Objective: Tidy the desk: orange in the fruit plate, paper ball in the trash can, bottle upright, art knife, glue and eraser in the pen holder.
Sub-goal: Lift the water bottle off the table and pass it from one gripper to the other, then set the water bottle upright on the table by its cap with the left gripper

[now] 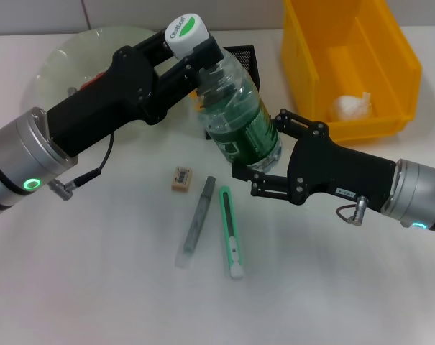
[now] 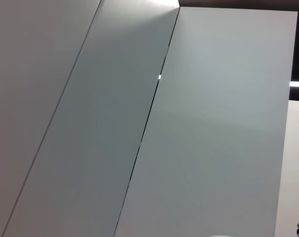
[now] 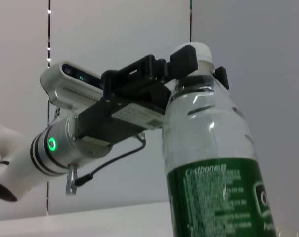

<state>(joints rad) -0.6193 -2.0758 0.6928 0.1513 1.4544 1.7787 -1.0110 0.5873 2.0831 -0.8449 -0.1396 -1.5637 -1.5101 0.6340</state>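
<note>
1. Bottle (image 1: 240,118): clear, green label, white cap, tilted, held between both grippers above the bench (image 1: 95,287).
2. Left gripper (image 1: 203,61): pinching the bottle's neck (fingers either side, below the cap).
3. Right gripper (image 1: 264,154): clasped around the bottle's lower body.
4. Eraser (image 1: 181,178), glue (image 1: 195,223), art knife (image 1: 230,233): lying on the bench.
5. Paper ball (image 1: 351,106): inside yellow bin (image 1: 390,79).

Bottle (image 1: 239,115): white cap (image 1: 185,32) carried green logo, word looked like "C'estbon". Green label (image 3: 223,197) bore same word in white; smaller print beneath unreadable.
</note>
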